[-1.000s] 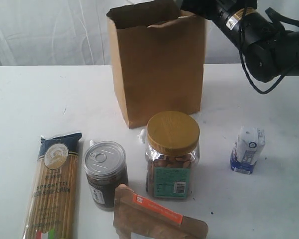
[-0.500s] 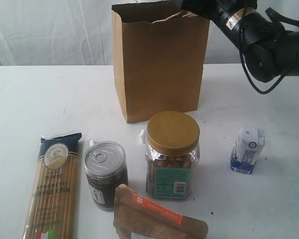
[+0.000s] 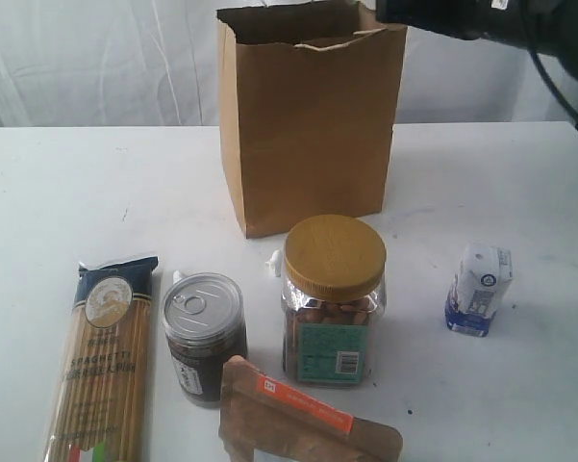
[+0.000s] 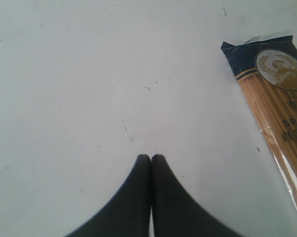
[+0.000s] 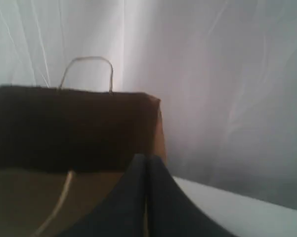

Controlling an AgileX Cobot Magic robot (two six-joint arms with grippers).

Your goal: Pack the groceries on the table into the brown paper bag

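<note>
The brown paper bag (image 3: 308, 125) stands upright and open at the back of the table (image 3: 77, 192). In front of it lie the spaghetti packet (image 3: 106, 356), a dark pull-tab jar (image 3: 204, 337), a gold-lidded nut jar (image 3: 333, 298), an orange-labelled brown pouch (image 3: 303, 423) and a small white-blue carton (image 3: 479, 289). My right gripper (image 5: 147, 159) is shut and empty, just above the bag's rim (image 5: 74, 91); its arm (image 3: 442, 17) enters at the top right. My left gripper (image 4: 151, 157) is shut and empty over bare table, with the spaghetti packet (image 4: 276, 113) off to one side.
A white curtain (image 3: 96, 58) hangs behind the table. A twisted paper handle (image 5: 86, 69) sticks up from the bag's far side. Bare tabletop lies to the left of the bag and around the carton.
The right arm has shifted to the right, away from the bag's mouth, and its jaws have closed. The bag, which leaned at first, now stands straight.
</note>
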